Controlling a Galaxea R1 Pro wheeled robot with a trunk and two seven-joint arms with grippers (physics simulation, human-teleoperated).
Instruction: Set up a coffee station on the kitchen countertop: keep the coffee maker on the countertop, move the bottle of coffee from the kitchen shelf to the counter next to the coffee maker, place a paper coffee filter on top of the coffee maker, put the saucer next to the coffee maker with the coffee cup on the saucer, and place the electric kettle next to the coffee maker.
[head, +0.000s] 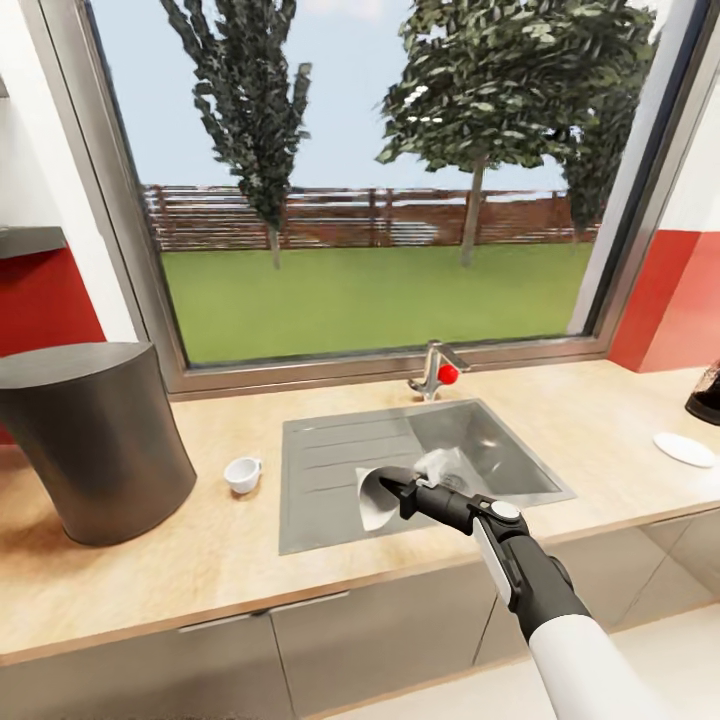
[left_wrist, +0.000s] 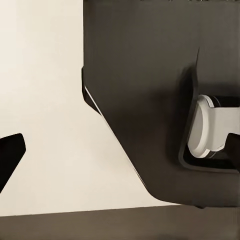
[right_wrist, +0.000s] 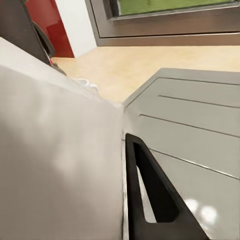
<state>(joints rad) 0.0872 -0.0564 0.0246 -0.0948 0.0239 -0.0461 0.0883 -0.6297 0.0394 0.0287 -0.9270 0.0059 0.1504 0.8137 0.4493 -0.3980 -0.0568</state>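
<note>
The paper coffee filter (head: 377, 500) is gripped by the right gripper (head: 392, 490) above the sink (head: 330, 450), over the drainer part near the counter's front edge. The jaws are closed on the white paper; in the right wrist view the filter (right_wrist: 55, 160) is seen as a large pale sheet beside one dark finger (right_wrist: 150, 195). The coffee maker (head: 90, 440) is set at the left end of the kitchen countertop (head: 560, 420), upright, flat top bare. The coffee cup (head: 243, 473) is placed on the counter between the coffee maker and the sink's left edge, just beside the sink, apart from both. The saucer (head: 685, 449) is laid flat near the right end of the counter, well apart from the cup. A dark object is cut off at the right edge just behind the saucer; its kind cannot be told. A faucet (head: 437, 372) with a red knob is mounted at the sink's back edge, under the window. The left wrist view is taken up by dark robot parts against a pale surface; the state of the left jaws cannot be told.
</note>
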